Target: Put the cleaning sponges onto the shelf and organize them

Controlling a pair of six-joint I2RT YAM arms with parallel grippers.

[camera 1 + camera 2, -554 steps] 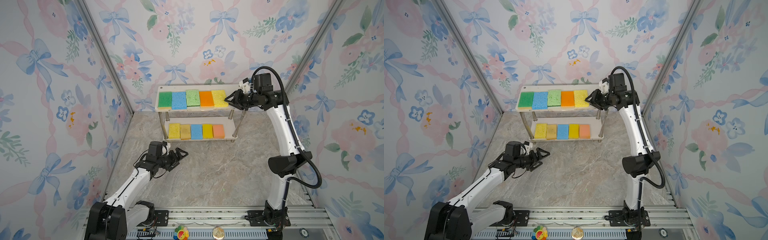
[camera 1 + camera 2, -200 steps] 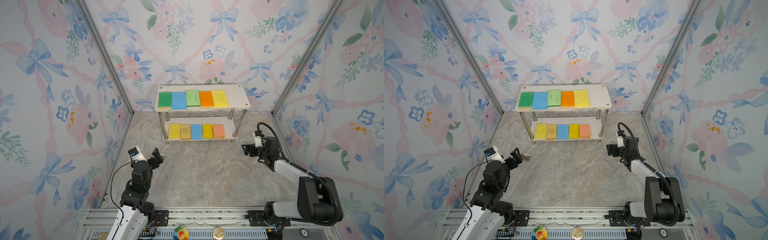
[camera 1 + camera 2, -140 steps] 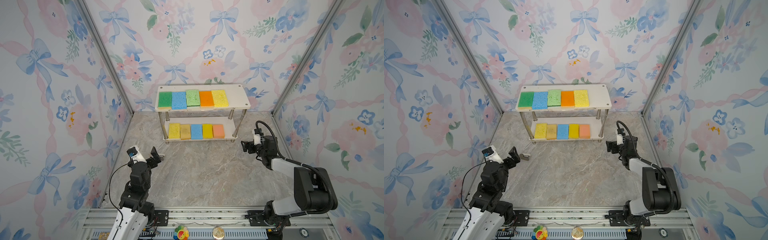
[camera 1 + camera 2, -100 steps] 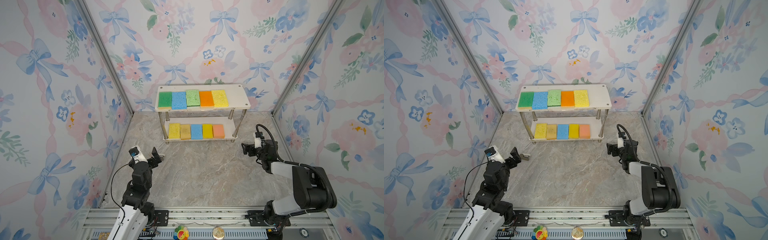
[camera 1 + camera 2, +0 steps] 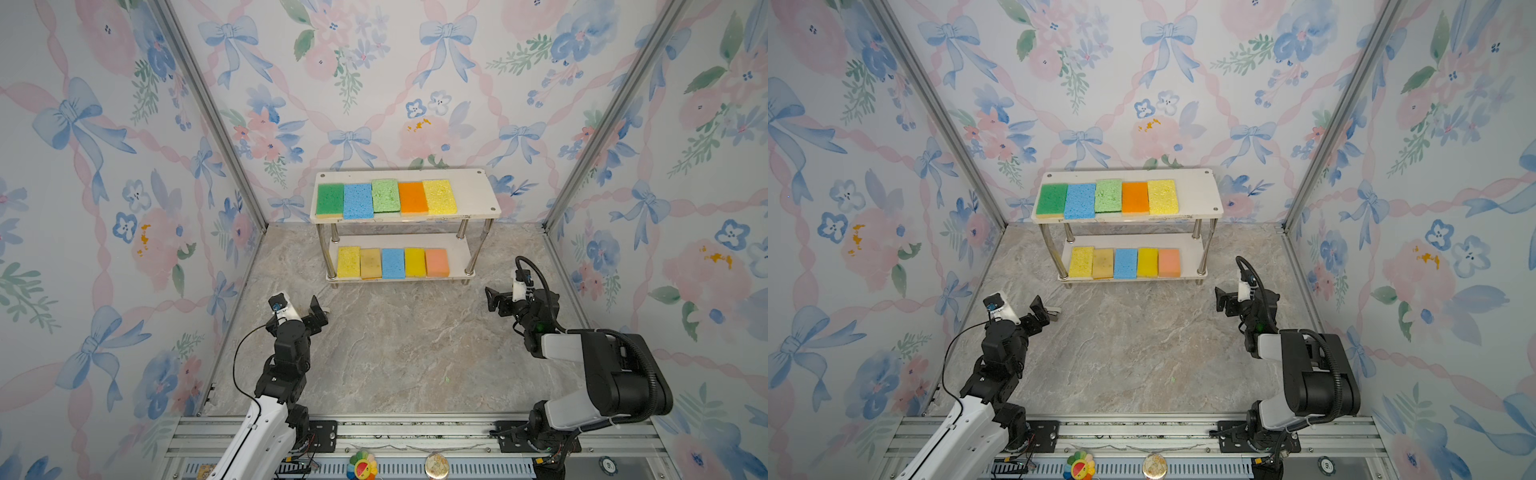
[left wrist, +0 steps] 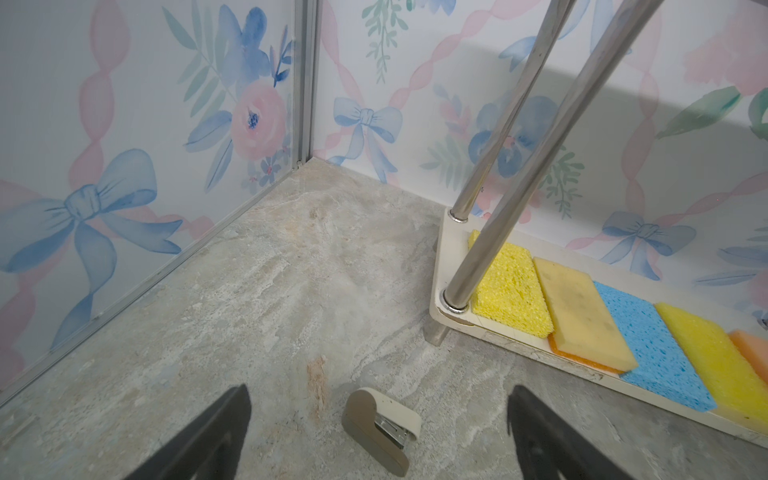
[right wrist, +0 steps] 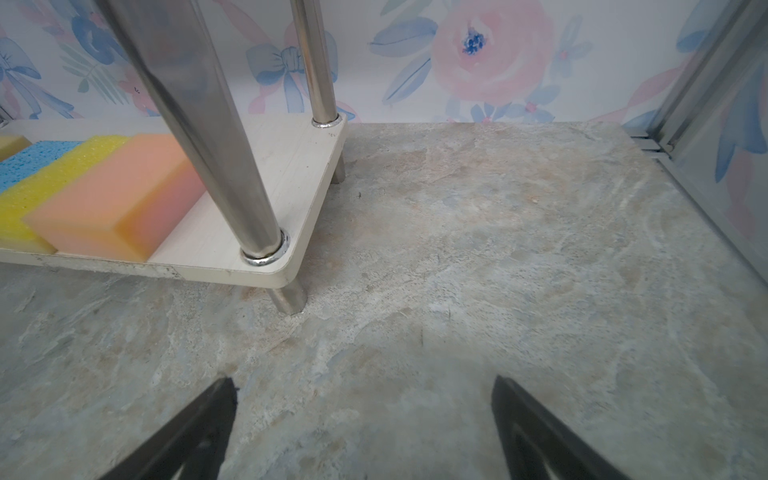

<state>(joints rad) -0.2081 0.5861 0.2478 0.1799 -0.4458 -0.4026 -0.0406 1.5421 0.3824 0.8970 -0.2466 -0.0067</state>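
The shelf (image 5: 473, 195) (image 5: 1196, 193) stands at the back wall. Its top board carries a row of cleaning sponges: dark green (image 5: 329, 199), blue (image 5: 358, 200), light green (image 5: 385, 195), orange (image 5: 412, 197) and yellow (image 5: 439, 196). On the lower board lie yellow (image 6: 509, 295), stained tan (image 6: 582, 316), blue (image 6: 652, 353), yellow (image 6: 715, 365) and peach (image 7: 120, 195) ones. My left gripper (image 5: 318, 313) (image 6: 379, 388) is open and empty, well above the floor, left of the shelf's front. My right gripper (image 5: 496, 301) (image 7: 362, 379) is open and empty near the shelf's right front leg.
A small beige stapler (image 6: 380, 424) (image 5: 1054, 309) lies on the marble floor just ahead of the left gripper's open jaws. Floral walls close in three sides. The metal rail (image 5: 395, 432) runs along the front edge. Bare floor stretches between the two arms.
Since the earliest frames my right gripper has come off the top board's right end down toward the floor, and the left arm has folded back. Over the last second both barely move.
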